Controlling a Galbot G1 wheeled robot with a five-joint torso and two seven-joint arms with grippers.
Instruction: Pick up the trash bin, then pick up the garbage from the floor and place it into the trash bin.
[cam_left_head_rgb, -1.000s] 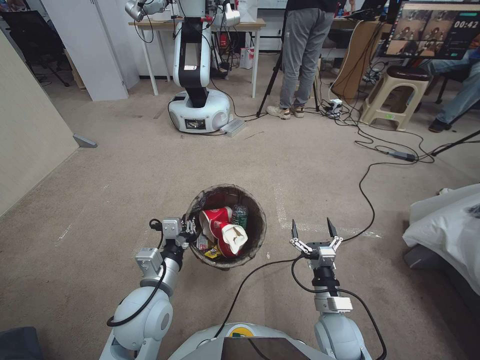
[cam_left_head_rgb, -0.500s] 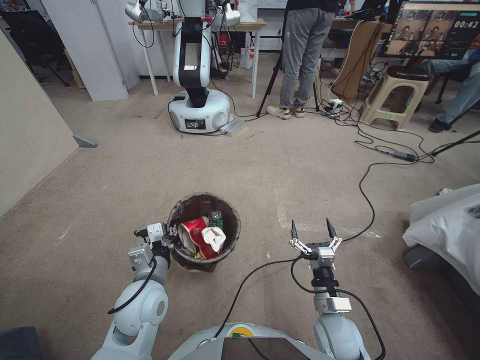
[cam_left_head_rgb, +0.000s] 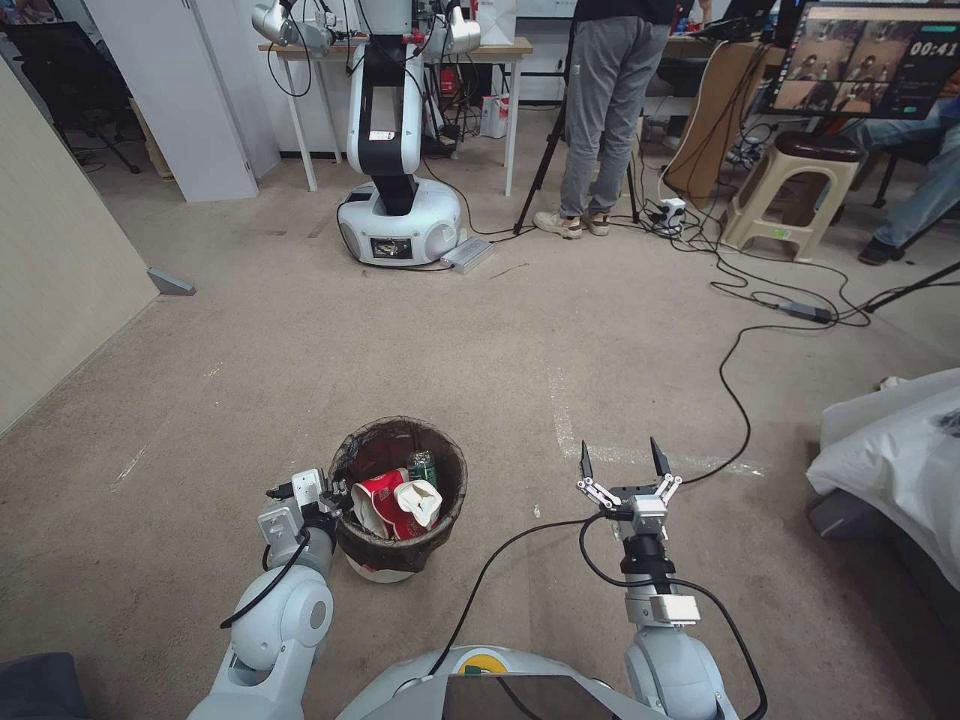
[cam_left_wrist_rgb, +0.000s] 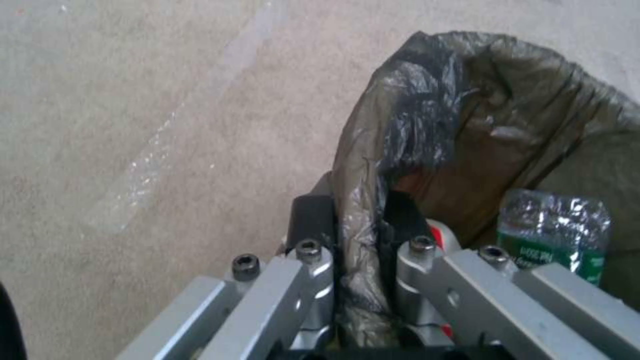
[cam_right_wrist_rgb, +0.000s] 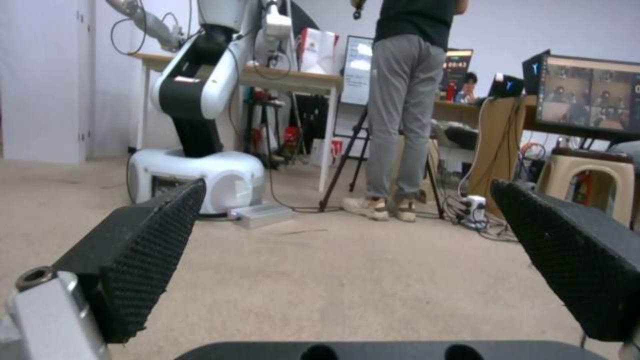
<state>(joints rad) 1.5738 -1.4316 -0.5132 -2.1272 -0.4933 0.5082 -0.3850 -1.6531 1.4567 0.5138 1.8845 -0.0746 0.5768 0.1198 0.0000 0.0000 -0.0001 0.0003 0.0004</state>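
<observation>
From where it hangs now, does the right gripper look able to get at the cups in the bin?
Probably yes. The right gripper is open and holds nothing, bare carpet lies between it and the bin, and the bin's top is open above the cups. The left gripper clamps the rim on the robot's left side, out of its way.

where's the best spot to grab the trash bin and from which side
Judging by its shape, the rim on the robot's left side. The trash bin is round and wide, too broad to span, but its thin liner-covered rim fits between fingers. The left claw is shut on that rim, one finger outside and one inside.
</observation>
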